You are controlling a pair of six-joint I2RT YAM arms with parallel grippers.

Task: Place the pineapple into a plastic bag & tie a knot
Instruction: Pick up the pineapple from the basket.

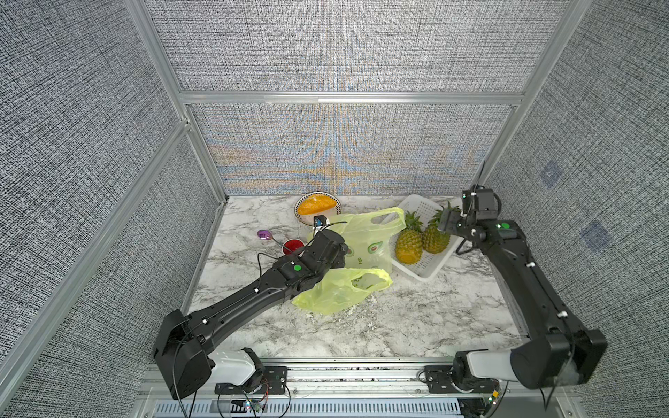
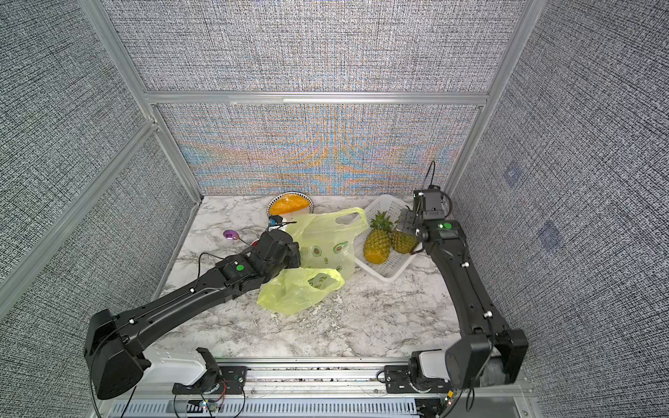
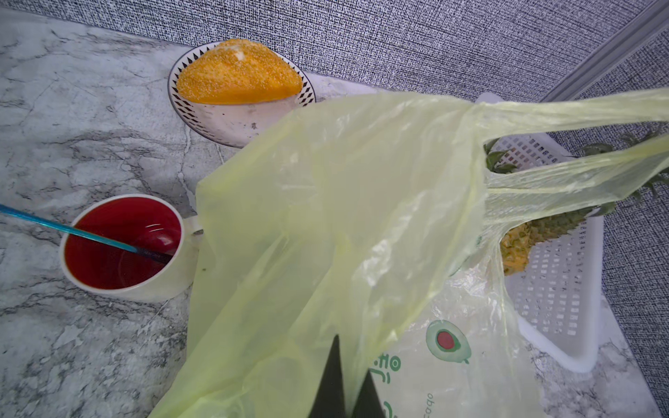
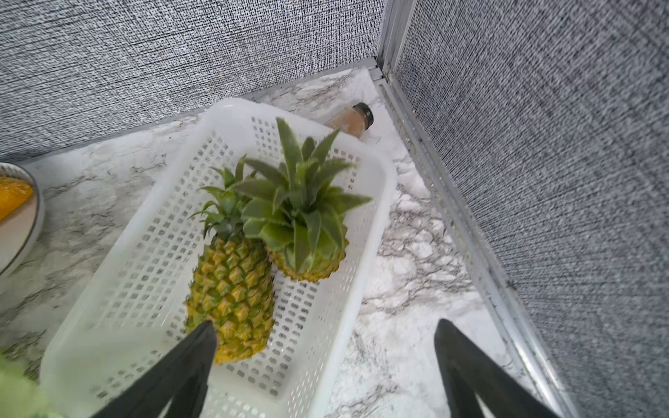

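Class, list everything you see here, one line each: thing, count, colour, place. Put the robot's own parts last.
plastic bag: one raised, yellow-green, mid-table; similar heap in front, perhaps a second
pineapples: two, yellow with green crowns, in basket
basket: one, white, back right
plate: one, white, back centre
bun: one, orange, on plate
mug: one, white, red inside, beside bag
spoon: one, purple-blue, in mug
jar: one, brownish, behind basket
table: one, marble
left gripper: black, shut on plastic bag
right gripper: black, open, near pineapples
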